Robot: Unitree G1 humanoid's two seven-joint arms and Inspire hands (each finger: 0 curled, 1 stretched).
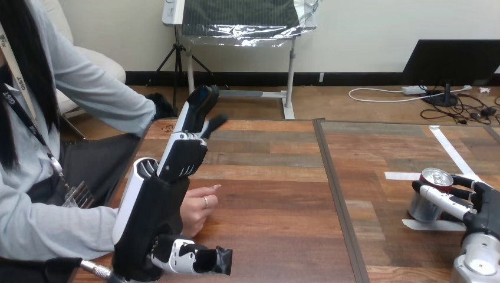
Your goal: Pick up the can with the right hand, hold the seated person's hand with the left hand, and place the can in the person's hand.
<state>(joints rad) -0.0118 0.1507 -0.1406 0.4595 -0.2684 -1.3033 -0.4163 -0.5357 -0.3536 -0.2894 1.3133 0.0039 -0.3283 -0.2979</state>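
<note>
Right hand (480, 207) curls its fingers round the red-topped silver metal can (435, 177); left hand (152, 213), fingers straight, stands just beside the person's hand (198, 210).

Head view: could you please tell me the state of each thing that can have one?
can: upright on the table, gripped.
right hand: shut, fingers curled round the can.
left hand: open, fingers straight, raised beside the person's hand, not holding it.
person's hand: resting on the table, loosely curled, empty.
</note>
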